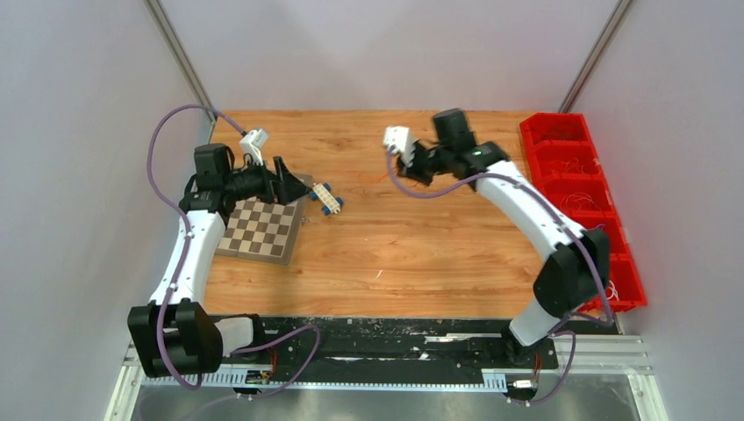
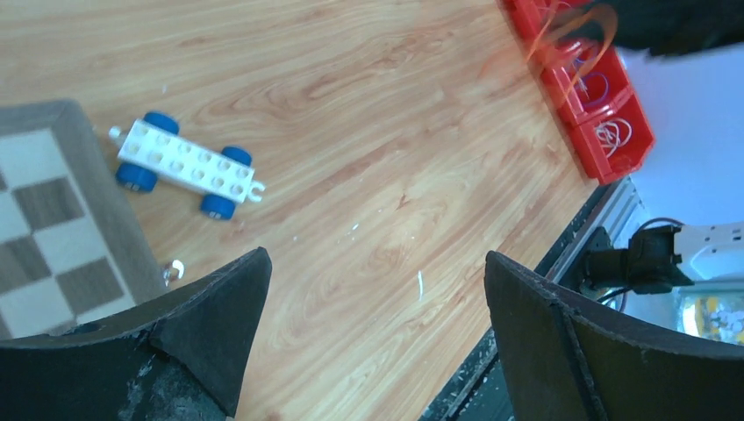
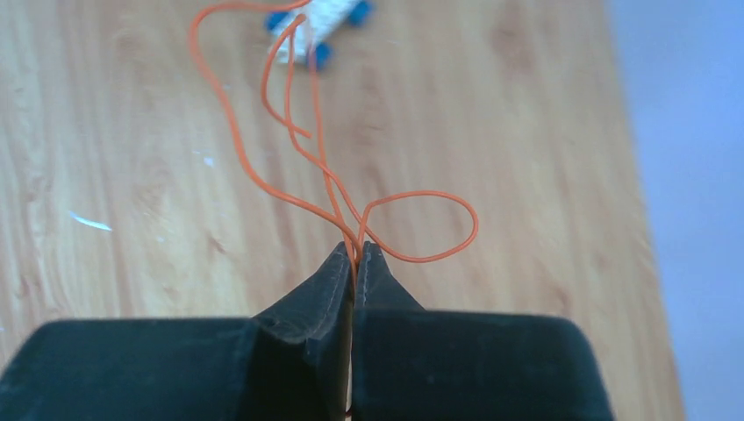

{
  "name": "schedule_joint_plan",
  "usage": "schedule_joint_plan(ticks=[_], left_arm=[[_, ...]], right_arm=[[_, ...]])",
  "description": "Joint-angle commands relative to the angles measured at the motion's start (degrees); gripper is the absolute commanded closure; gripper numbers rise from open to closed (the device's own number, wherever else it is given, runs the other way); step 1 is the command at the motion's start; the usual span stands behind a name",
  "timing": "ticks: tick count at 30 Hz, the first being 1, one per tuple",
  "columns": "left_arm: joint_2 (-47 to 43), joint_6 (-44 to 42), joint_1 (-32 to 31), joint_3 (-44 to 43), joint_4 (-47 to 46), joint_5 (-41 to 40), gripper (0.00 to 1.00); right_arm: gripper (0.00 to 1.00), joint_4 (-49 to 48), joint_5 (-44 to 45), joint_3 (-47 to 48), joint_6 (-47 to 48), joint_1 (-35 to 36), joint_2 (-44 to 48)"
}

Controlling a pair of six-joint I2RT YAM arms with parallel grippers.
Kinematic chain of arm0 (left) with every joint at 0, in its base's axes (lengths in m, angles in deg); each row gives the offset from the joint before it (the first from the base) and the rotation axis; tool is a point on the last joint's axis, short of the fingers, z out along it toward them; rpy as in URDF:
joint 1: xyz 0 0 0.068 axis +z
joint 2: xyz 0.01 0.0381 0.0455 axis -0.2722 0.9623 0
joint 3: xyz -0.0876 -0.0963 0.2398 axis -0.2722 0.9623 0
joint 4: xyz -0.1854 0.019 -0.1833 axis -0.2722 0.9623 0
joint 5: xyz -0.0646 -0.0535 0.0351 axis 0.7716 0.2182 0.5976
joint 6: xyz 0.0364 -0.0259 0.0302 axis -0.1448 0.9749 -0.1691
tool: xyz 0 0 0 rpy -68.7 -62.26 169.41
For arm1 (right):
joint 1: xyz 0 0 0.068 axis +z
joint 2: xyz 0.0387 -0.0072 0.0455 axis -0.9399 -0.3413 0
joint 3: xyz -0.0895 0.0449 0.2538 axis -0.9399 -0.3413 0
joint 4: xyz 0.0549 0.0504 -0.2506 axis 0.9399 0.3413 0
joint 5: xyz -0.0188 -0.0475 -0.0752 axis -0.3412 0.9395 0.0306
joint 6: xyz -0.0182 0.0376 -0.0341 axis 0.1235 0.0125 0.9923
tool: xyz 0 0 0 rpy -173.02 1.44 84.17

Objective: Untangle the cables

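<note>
My right gripper (image 3: 355,250) is shut on thin orange-red cables (image 3: 263,180), pinched at its fingertips. Several orange strands rise from the pinch, cross each other, and one forms a loop (image 3: 439,195) to the right; they hang above the wooden table. In the top view the right gripper (image 1: 411,167) is raised over the far middle of the table. My left gripper (image 2: 377,263) is open and empty, above the table near the chessboard's far right corner (image 1: 296,180). The orange cable shows as a blur in the left wrist view (image 2: 561,35). No dark or white strands show in the pinch.
A white toy car with blue wheels (image 1: 328,197) lies right of a chessboard mat (image 1: 259,230). Red bins (image 1: 575,180) with loose wire loops (image 2: 605,136) line the right edge. A small white fleck (image 2: 419,283) lies on the wood.
</note>
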Motion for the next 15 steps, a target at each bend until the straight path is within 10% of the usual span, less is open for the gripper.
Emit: schedule_joint_plan(ticks=[1, 15], left_arm=[[2.3, -3.7, -6.9, -5.1, -3.3, 0.6, 0.0], [14.9, -8.7, -17.6, -13.8, -2.7, -2.2, 0.0]], right_arm=[[1.0, 7.4, -4.9, 3.4, -4.1, -10.8, 8.5], [1.0, 21.8, -5.5, 18.9, 10.0, -54.2, 5.3]])
